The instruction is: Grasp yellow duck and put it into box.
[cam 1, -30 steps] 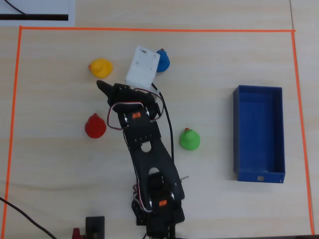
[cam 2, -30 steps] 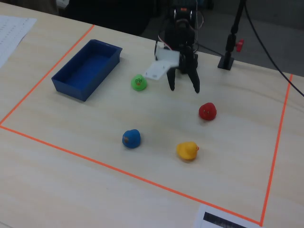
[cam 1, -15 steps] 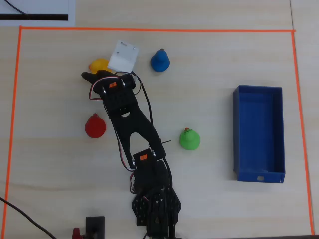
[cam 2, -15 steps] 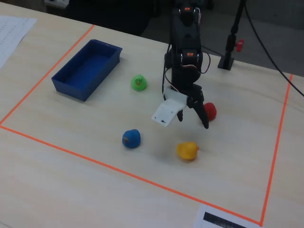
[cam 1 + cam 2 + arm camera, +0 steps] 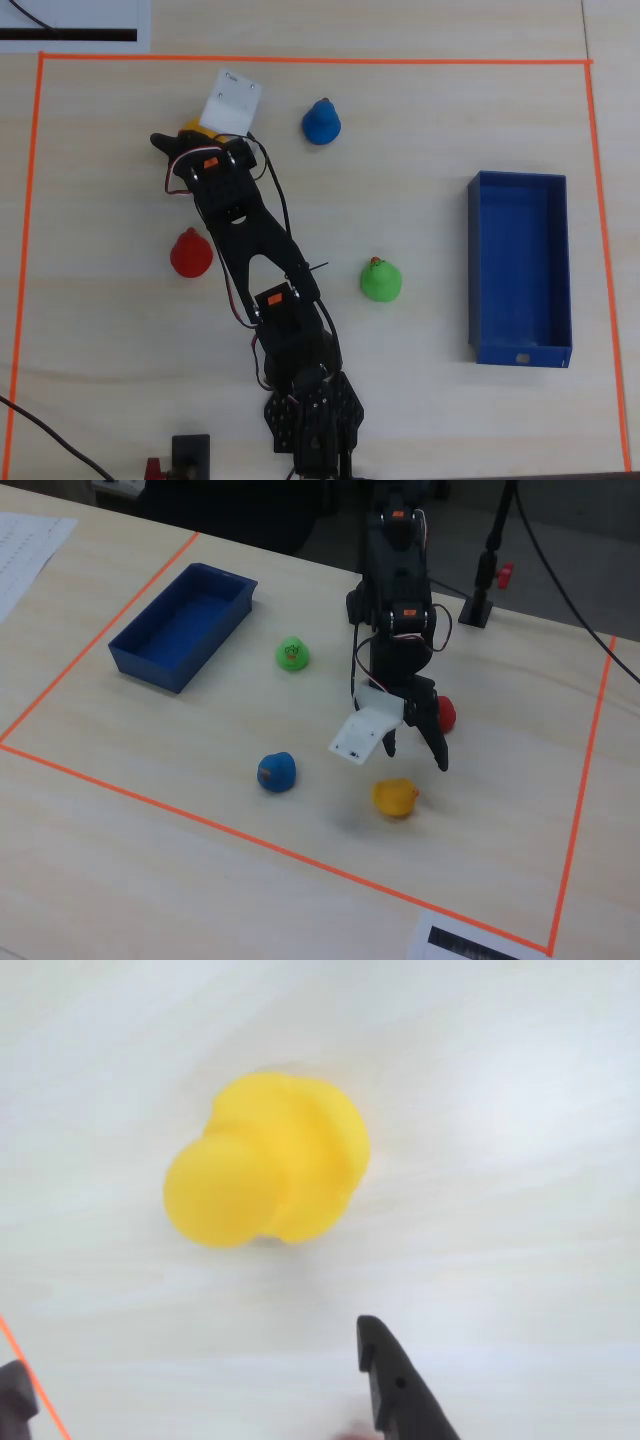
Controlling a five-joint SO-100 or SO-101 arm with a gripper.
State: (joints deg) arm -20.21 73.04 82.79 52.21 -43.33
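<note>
The yellow duck (image 5: 265,1172) lies on the pale table in the middle of the wrist view. My gripper (image 5: 200,1385) is open and empty, hovering above it, with the duck ahead of the two dark fingertips (image 5: 395,1380). In the fixed view the gripper (image 5: 415,760) hangs just above the duck (image 5: 395,797) without touching it. In the overhead view the duck (image 5: 193,127) is mostly hidden under the white camera mount (image 5: 230,103). The blue box (image 5: 520,270) stands empty at the right, far from the gripper; it also shows in the fixed view (image 5: 185,625).
A blue duck (image 5: 321,121), a red duck (image 5: 190,253) and a green duck (image 5: 380,279) stand on the table. The red duck is close beside the arm. Orange tape (image 5: 300,60) marks the work area's border.
</note>
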